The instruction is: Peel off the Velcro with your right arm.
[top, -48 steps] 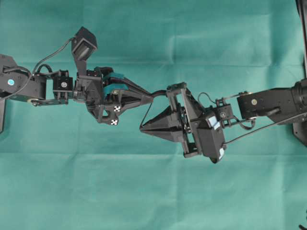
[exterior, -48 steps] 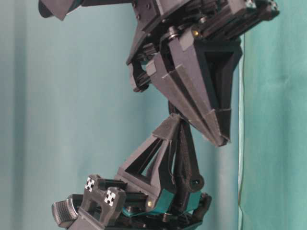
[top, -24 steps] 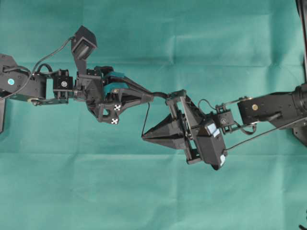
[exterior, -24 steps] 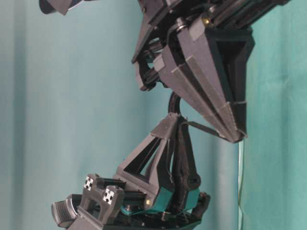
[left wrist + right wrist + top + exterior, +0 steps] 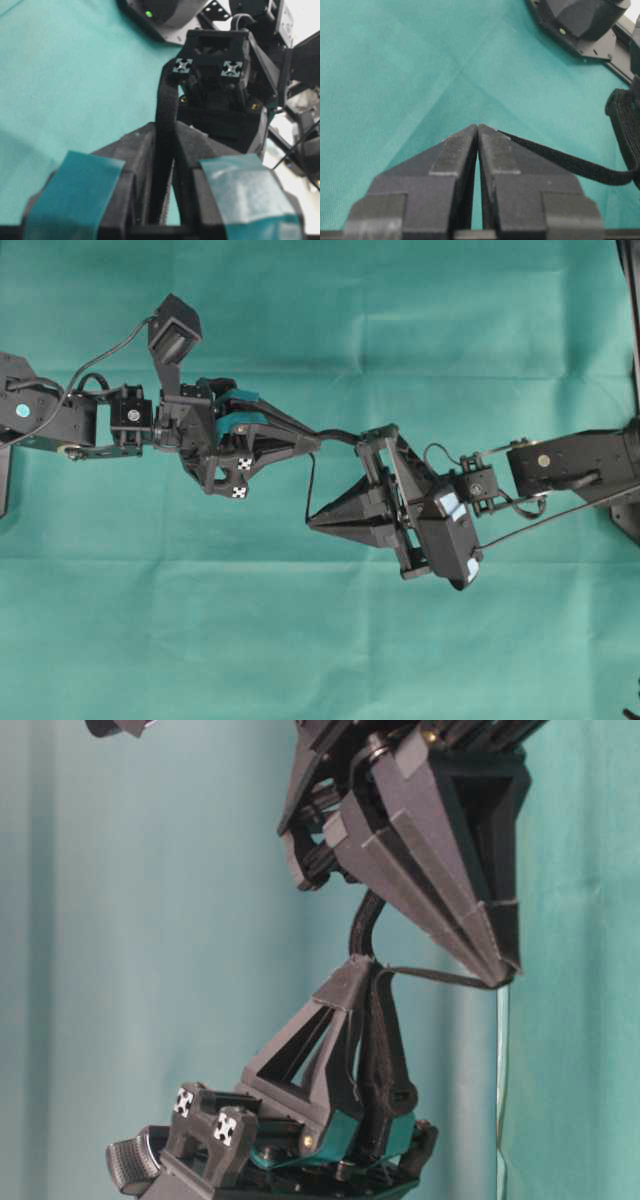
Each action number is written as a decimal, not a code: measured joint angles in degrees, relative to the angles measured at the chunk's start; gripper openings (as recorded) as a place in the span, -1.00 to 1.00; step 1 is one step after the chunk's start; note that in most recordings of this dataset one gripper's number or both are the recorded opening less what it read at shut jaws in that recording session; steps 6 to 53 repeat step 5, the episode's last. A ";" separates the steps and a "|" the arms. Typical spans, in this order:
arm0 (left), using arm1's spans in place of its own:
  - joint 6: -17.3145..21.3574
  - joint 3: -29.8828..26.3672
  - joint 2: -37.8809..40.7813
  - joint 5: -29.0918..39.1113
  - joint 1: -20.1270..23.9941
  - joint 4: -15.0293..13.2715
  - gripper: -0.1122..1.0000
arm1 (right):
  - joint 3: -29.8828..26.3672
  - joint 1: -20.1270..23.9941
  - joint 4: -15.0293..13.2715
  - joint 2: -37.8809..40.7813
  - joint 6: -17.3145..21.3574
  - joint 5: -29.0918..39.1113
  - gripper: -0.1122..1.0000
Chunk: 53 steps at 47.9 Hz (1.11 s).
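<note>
Since a second ago my right arm has drawn back toward its own side and its end effector has pulled away from the left one, so one layer of the Velcro now stretches out as a thin black line between them, a little longer than before. My left arm has not shifted.

Both arms hang above the green worktop, reaching toward each other across the middle.

My left end effector, the one with teal parts, is narrowed onto the Velcro: in its wrist view the strip stands upright between the two fingers, pinched there, with the free part rising beyond the tips.

My right end effector has its dark-grey fingers pressed together at the tips, clamped on the end of the peeled layer. In its wrist view that layer runs from the tips off to the right, taut, to the thicker part of the strip held at the left end effector. From table level the peeled layer runs steeply down from the left tips to the right tips.
</note>
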 measured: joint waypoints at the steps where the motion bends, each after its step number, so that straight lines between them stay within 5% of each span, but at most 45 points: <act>1: 0.00 0.00 -0.09 0.00 0.00 0.00 -0.62 | 0.00 0.00 0.09 0.00 0.00 0.00 -0.91; 5: 0.00 0.00 0.00 0.00 0.00 0.00 -0.62 | 0.00 -0.09 0.62 0.00 0.00 -0.09 -0.75; 53: 0.00 0.00 0.00 0.00 0.00 0.00 -0.62 | 0.00 -0.09 0.62 0.00 0.00 -0.09 -0.75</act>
